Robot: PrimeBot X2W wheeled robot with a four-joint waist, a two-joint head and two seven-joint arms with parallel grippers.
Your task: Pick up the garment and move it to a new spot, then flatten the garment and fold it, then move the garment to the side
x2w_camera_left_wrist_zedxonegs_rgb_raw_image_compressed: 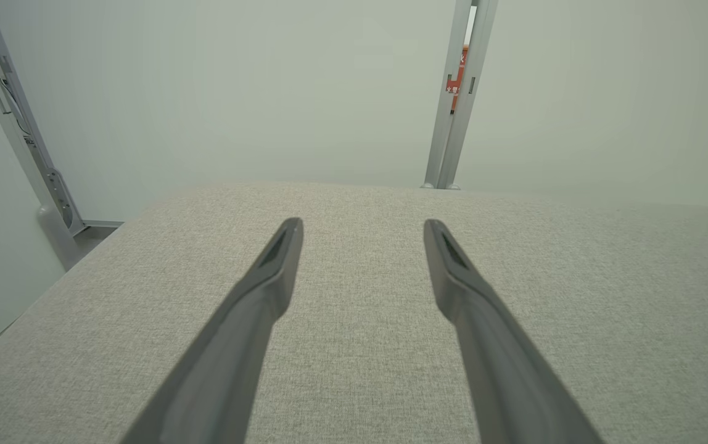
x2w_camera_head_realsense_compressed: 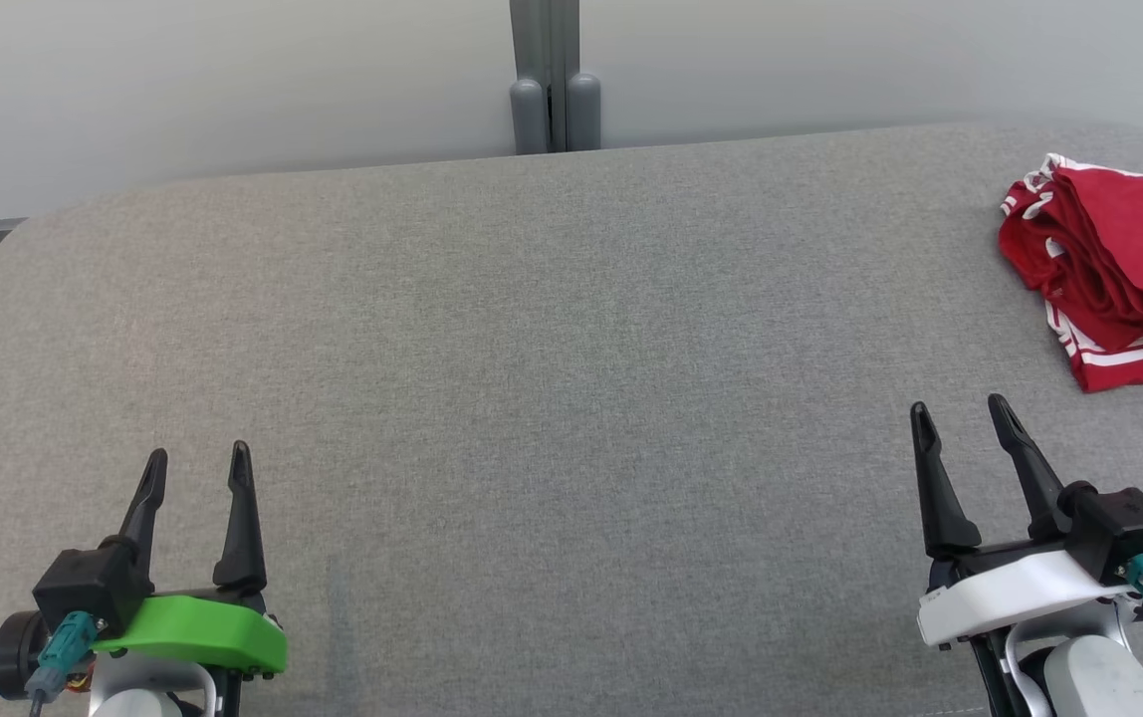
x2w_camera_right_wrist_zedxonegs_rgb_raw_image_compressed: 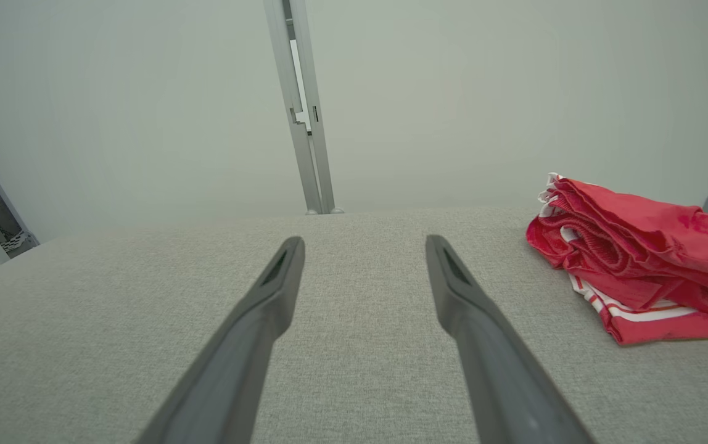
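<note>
We count one garment [x2w_camera_head_realsense_compressed: 1119, 269] in the scene. It is a red piece of clothing with white stripes, lying folded in a layered bundle at the far right side of the grey fabric surface [x2w_camera_head_realsense_compressed: 571, 329], close to its right edge. The right border of the head view cuts off a part of it. In the right wrist view the same garment [x2w_camera_right_wrist_zedxonegs_rgb_raw_image_compressed: 644, 246] lies to the right of the fingers [x2w_camera_right_wrist_zedxonegs_rgb_raw_image_compressed: 255, 320] and apart from them. Several folds are piled on each other there, and a striped hem shows at the bottom.

We count two grippers, and each has two long dark fingers, so there are four fingers together. The left gripper [x2w_camera_head_realsense_compressed: 199, 450], with a green cover [x2w_camera_head_realsense_compressed: 198, 627] behind its fingers, is over the near left part of the surface. The right gripper [x2w_camera_head_realsense_compressed: 958, 404], with a white cover [x2w_camera_head_realsense_compressed: 1010, 593], is over the near right part, nearer to the robot than the garment and not touching it. The jaws of both stand wide apart and hold nothing. In each wrist view the grey cloth of the surface shows between the two fingers.

Behind the far edge of the surface there is a pale wall [x2w_camera_head_realsense_compressed: 233, 80]. In front of it, near the middle, two grey round-topped posts [x2w_camera_head_realsense_compressed: 529, 115] stand side by side, with one dark upright bar [x2w_camera_head_realsense_compressed: 554, 60] between them.
</note>
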